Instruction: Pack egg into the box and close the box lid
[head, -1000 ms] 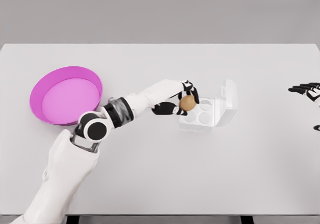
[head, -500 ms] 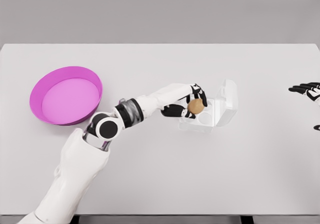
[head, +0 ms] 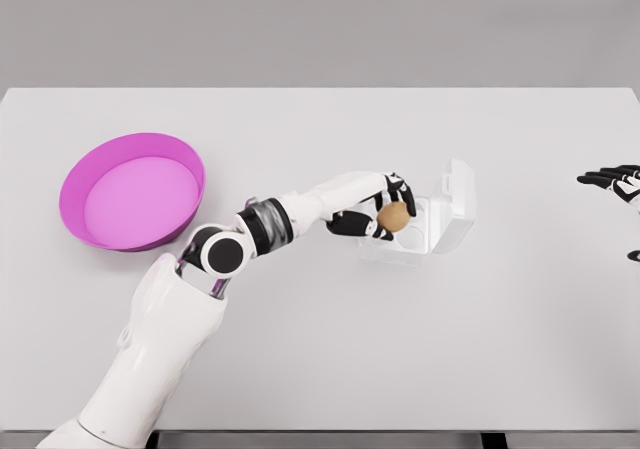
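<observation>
While the left hand [head: 378,212] grips the small brown egg [head: 395,216] over the open white plastic box [head: 425,227] near the table's middle, lowering straight into a left cup before releasing seems wise.

Bowl [head: 133,191] left on table [head: 320,349]; box [head: 415,224] right of centre, lid [head: 459,205] on its right; egg [head: 395,216] over box

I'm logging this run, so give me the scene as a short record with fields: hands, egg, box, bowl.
left hand: shut on the egg, over the box
right hand: at the table's right edge, fingers spread, holding nothing
egg: brown, held above the box's left cups
box: white, lid open, standing up on the right side
bowl: pink, empty, on the left of the table
</observation>
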`<state>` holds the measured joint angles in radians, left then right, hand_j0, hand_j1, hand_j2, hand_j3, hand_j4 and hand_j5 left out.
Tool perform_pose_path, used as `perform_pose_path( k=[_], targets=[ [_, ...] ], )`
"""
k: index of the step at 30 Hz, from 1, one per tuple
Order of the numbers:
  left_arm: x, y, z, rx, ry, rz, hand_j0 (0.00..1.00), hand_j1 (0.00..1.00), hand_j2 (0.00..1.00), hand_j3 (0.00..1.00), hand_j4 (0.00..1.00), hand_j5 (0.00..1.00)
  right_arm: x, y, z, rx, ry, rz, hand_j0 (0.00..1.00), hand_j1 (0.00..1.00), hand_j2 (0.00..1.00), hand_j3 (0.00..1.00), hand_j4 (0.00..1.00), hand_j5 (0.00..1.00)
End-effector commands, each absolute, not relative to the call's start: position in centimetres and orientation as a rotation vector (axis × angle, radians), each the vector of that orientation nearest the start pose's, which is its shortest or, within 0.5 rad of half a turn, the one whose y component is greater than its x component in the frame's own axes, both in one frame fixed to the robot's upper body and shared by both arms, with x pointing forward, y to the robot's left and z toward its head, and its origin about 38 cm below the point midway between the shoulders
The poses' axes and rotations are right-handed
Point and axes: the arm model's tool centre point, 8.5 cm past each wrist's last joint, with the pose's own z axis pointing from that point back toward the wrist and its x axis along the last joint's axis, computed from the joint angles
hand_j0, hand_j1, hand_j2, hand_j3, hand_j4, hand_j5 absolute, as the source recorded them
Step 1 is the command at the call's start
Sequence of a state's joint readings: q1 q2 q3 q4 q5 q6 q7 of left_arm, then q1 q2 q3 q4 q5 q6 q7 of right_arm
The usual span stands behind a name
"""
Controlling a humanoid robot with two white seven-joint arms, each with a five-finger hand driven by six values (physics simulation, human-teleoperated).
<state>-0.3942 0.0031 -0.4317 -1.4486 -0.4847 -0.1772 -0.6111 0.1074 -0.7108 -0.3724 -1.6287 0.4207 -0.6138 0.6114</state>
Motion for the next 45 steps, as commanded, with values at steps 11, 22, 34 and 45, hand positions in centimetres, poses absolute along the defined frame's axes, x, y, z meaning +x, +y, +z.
perform_pose_path(
  k=[11, 22, 34, 45],
  targets=[
    [41.0, 4.5, 14.4, -0.172, -1.665, -1.468, 0.64, 0.64, 0.64, 0.64, 0.64, 0.64, 31.6, -45.6, 20.3, -0.669, -1.371, 1.566, 1.00, 1.00, 1.00, 1.00, 1.00, 1.00],
    [41.0, 4.6, 14.5, -0.171, -1.668, -1.469, 0.71, 0.71, 0.71, 0.71, 0.71, 0.71, 31.6, -45.6, 20.2, -0.668, -1.370, 1.567, 1.00, 1.00, 1.00, 1.00, 1.00, 1.00],
    [41.9, 10.2, 17.8, -0.134, -1.744, -1.417, 1.00, 1.00, 1.00, 1.00, 1.00, 1.00, 31.6, -45.6, 20.2, -0.668, -1.370, 1.567, 1.00, 1.00, 1.00, 1.00, 1.00, 1.00],
    [38.0, 28.1, 26.9, -0.081, -2.017, -1.577, 1.00, 1.00, 1.00, 1.00, 1.00, 1.00, 31.6, -45.6, 20.3, -0.669, -1.371, 1.566, 1.00, 1.00, 1.00, 1.00, 1.00, 1.00]
  ],
)
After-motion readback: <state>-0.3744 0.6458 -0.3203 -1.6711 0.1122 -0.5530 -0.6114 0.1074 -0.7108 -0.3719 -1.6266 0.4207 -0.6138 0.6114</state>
